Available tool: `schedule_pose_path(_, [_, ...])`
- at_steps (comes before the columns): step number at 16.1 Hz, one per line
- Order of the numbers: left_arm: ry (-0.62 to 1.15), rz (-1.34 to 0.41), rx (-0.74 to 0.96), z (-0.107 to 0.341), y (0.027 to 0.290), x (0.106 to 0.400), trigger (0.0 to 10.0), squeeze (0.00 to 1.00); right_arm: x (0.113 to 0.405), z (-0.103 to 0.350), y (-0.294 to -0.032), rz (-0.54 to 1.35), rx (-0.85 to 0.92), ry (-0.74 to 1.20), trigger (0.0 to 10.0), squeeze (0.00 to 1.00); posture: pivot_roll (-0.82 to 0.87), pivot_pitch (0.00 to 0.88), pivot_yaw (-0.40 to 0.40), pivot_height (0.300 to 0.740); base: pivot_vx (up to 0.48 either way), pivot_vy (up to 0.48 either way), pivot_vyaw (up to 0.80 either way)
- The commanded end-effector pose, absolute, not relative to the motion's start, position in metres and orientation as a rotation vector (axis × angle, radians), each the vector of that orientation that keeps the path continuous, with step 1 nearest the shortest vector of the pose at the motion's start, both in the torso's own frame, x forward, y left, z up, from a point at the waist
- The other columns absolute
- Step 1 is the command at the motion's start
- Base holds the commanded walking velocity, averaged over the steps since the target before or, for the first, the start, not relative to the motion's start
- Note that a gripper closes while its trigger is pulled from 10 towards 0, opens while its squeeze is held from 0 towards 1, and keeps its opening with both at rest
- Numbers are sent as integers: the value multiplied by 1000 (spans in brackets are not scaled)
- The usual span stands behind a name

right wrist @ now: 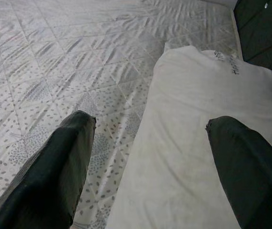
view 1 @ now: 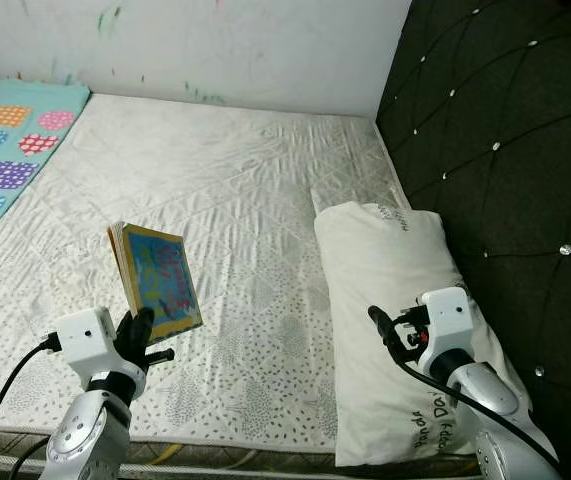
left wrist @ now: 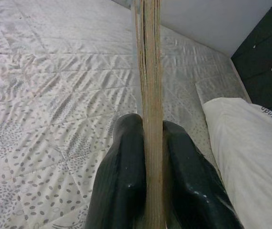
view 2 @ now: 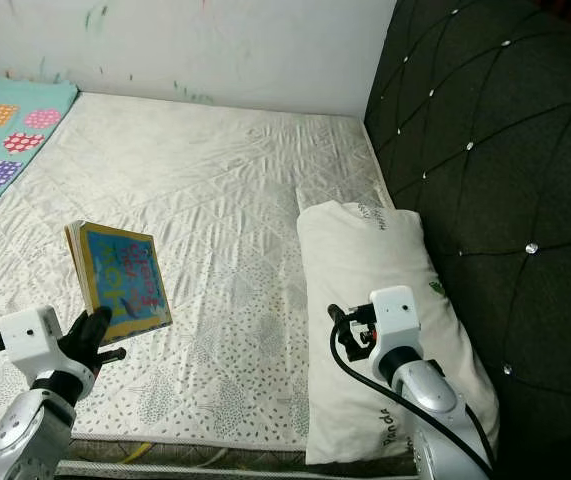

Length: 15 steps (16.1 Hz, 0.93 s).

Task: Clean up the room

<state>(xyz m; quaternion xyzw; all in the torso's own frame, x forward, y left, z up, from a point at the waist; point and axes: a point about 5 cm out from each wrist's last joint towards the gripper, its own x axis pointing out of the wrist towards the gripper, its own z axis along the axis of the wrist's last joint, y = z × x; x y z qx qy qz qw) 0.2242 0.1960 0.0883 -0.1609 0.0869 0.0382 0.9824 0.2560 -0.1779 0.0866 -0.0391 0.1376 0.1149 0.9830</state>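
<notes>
My left gripper (view 1: pixel 143 335) is shut on the lower edge of a colourful children's book (view 1: pixel 156 279), holding it upright above the near left part of the mattress (view 1: pixel 215 190). In the left wrist view the book's page edges (left wrist: pixel 148 86) run between the two black fingers (left wrist: pixel 121 186). My right gripper (view 1: pixel 383 330) stands open above the near end of a white pillow (view 1: pixel 390 290), with nothing between its fingers (right wrist: pixel 59 167). The pillow (right wrist: pixel 197 124) lies lengthwise along the bed's right side.
A dark tufted headboard (view 1: pixel 505 150) rises along the right. A turquoise blanket with coloured patches (view 1: pixel 5 150) covers the far left of the bed. A white wall (view 1: pixel 215 45) with small marks stands behind. The mattress's front edge (view 1: pixel 265 455) is just before me.
</notes>
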Motion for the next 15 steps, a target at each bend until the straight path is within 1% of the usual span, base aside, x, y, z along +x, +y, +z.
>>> schedule_pose_path(1, [114, 53, -320, 103, 192, 229, 10000, 0, 256, 94, -180, 229, -79, 257, 10000, 0, -50, 67, -59, 695, 0, 0, 0])
schedule_pose_path(3, [111, 48, -324, 105, 189, 231, 10000, 0, 255, 94, -181, 228, -81, 259, 10000, 0, -50, 68, -58, 670, 0, 0, 0])
schedule_pose_path(10, [88, 72, -321, 111, 192, 235, 10000, 0, 263, 97, -186, 237, -114, 245, 10000, 0, -44, 75, -62, 670, 0, 0, 0])
schedule_pose_path(15, [84, 92, -327, 112, 193, 233, 10000, 0, 267, 99, -187, 267, -138, 234, 10000, 0, -39, 98, -80, 670, 0, 0, 0])
